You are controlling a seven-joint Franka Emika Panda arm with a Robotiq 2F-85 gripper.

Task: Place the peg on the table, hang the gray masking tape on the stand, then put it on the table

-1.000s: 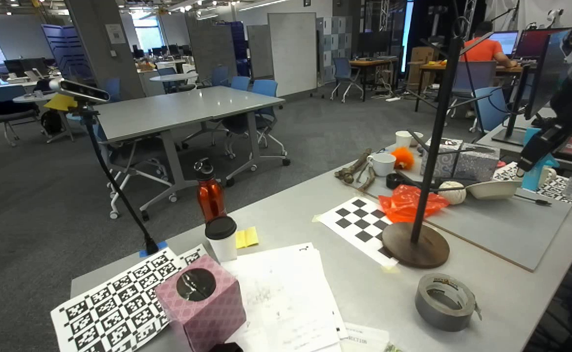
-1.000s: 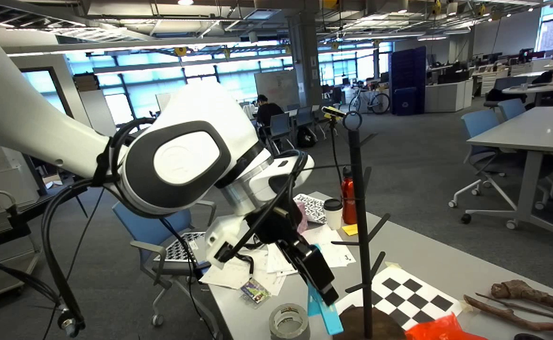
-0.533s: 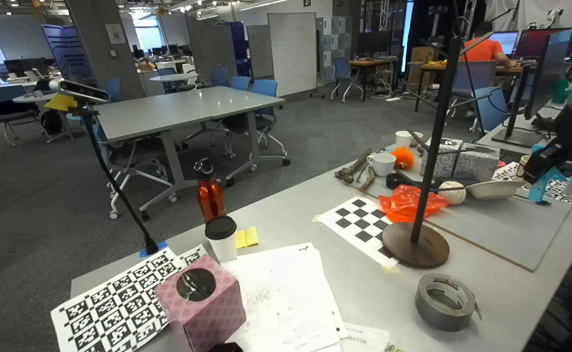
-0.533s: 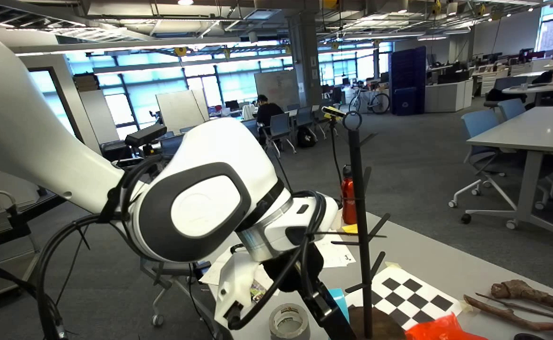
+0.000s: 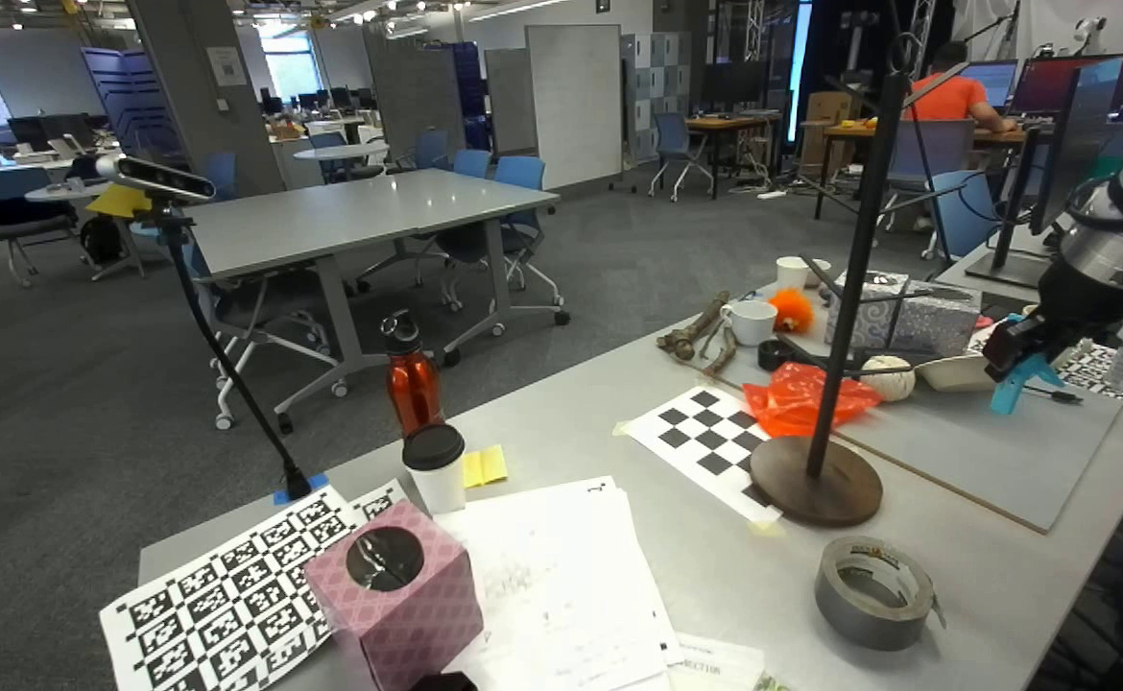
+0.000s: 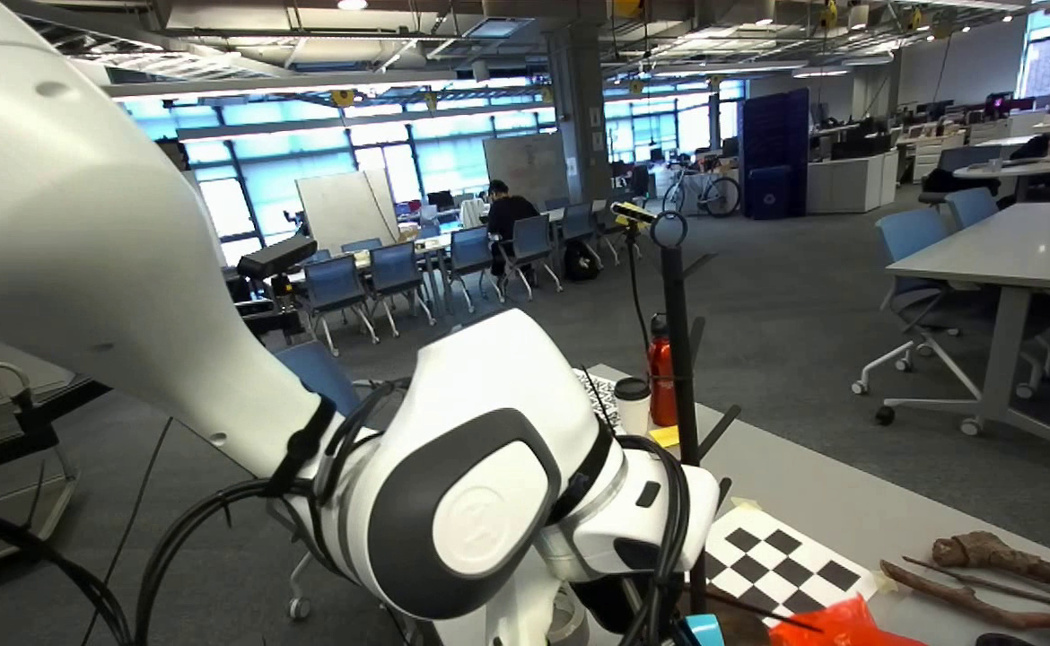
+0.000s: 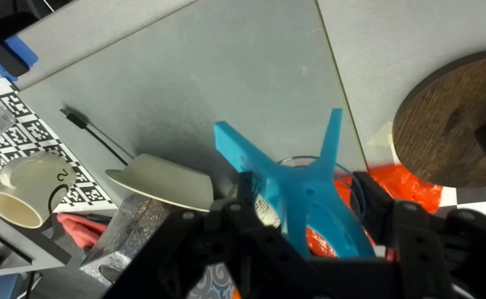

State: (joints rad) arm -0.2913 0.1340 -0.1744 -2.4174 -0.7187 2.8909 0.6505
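Sticking out of the gripper (image 7: 307,189) is the blue peg (image 7: 290,182), held between the half-spread fingers a bit right of center in the wrist view, with two prongs pointing up the frame over the gray board (image 7: 268,62). Same story in an exterior view: the peg dangles at the right of the frame, and I can't really tell how much gap there is between its tip and the board. The gray masking tape (image 5: 869,622) is lying flat on the counter (image 5: 744,566), lower right of that same frame. Near it but not touching is the stand (image 5: 853,278), upright, its brown base covering a corner of the checkerboard sheet (image 5: 705,437). A crumpled red-orange bag (image 5: 797,398) sits just behind it. Over on the left you've got a pink tissue box (image 5: 398,614) at the bottom, then a lidded paper cup (image 5: 439,485) and a red bottle (image 5: 414,389) a bit higher up. Wrist view, lower left: a beige dish (image 7: 168,182) and a mug (image 7: 39,187). The white arm (image 6: 202,359) hogs the left and middle of an exterior view, so just a scrap of the peg shows at the bottom edge there.
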